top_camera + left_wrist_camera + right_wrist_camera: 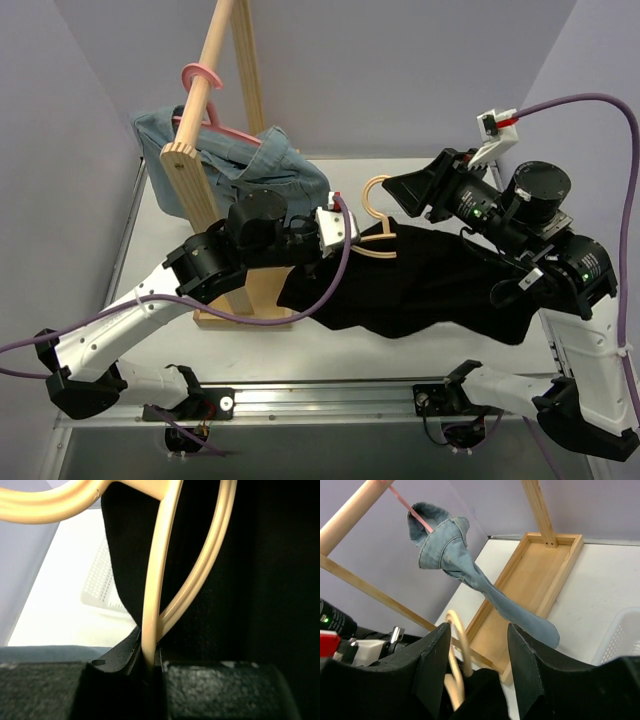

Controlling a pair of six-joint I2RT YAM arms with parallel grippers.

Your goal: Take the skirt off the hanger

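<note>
A black skirt [430, 290] hangs on a cream hanger [377, 215] held in the air over the table. My left gripper [345, 232] is shut on the hanger's bar; in the left wrist view the cream bar [152, 605] runs down into the closed jaws of the gripper [151, 662], with the skirt [260, 580] to the right. My right gripper [398, 190] is open by the hanger's hook. In the right wrist view the hanger [461, 647] and skirt top [485, 695] lie between its spread fingers [437, 665], nearer the left one; the gripper [480, 652] holds nothing.
A wooden rack [205, 90] stands at the left on a tray-like base [540, 575]. A denim garment [250, 160] hangs from it on a pink hanger [200, 75]. A white basket [625, 635] sits on the table under the skirt.
</note>
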